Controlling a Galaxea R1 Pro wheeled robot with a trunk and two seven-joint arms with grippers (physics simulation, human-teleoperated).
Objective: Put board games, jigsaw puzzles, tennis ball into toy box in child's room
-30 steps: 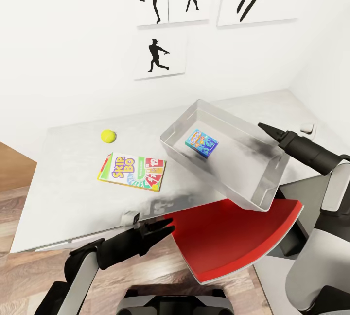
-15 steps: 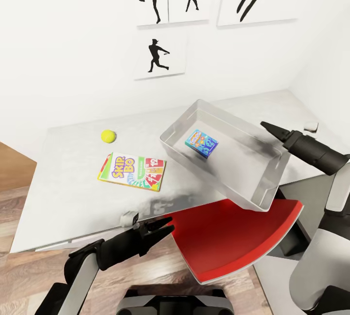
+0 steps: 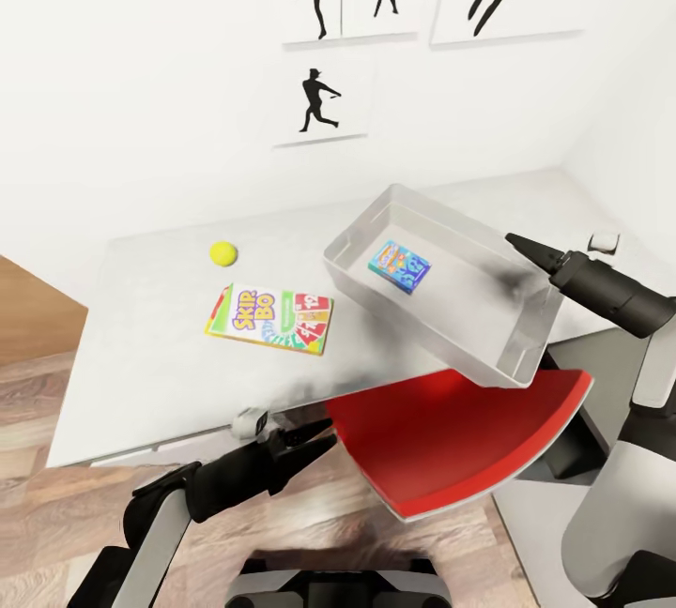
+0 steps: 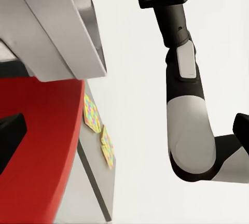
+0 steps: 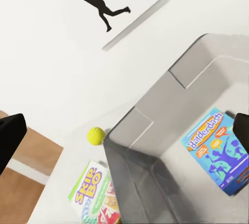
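Toy box (image 3: 526, 345) on table (image 3: 141, 326) holds blue board game (image 3: 399, 266); Skip-Bo box (image 3: 270, 319), tennis ball (image 3: 222, 253) beside it. Left gripper (image 3: 314, 434) parted, empty — right gripper (image 3: 518, 243) likewise.

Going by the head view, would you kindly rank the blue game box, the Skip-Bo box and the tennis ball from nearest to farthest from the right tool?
1. Blue game box: inside the toy box, nearest the right tool.
2. Skip-Bo box: flat on the table, beyond the toy box's far side.
3. Tennis ball: on the table, farthest, toward the wall.
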